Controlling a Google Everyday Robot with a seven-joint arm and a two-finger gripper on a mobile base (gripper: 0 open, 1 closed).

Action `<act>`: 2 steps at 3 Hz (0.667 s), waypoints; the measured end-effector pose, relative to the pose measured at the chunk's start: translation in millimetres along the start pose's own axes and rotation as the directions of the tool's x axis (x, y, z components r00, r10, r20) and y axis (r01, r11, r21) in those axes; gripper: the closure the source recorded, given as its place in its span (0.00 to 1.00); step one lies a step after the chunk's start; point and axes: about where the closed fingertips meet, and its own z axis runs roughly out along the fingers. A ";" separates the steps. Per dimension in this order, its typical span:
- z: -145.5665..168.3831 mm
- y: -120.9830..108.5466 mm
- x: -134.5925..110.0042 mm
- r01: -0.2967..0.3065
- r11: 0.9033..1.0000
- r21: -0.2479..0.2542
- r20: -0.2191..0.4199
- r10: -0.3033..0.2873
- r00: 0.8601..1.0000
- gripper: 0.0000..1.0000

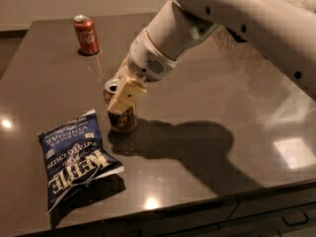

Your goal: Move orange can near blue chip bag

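Dark brown glossy bench [237, 112] is filling most of the view.

White robot arm [232, 19] is reaching in from 2 o'clock, casting a broad shadow on the bench.

Crinkly dark-blue chip bag with white "KETTLE" lettering [74, 164] is lying flat near the front edge, at 7 o'clock of centre.

Small amber-orange drink can with a silver top [123, 120] is standing near the bag's upper right corner, at 1 o'clock from the bag's centre, not touching. Whether its base is touching the bench, cannot tell.

Red cola can [87, 34] is standing upright well apart, at 11 o'clock of the orange can.

Claw [116, 103] is clamping the orange can, one cream finger lying across its near side.
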 end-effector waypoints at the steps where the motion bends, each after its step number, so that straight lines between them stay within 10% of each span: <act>1: 0.2 0.3 -0.3 0.001 1.000 0.000 0.000 -0.001 1.000 0.99; 2: 1.2 1.2 -1.7 0.004 1.000 -0.002 -0.001 -0.004 1.000 0.78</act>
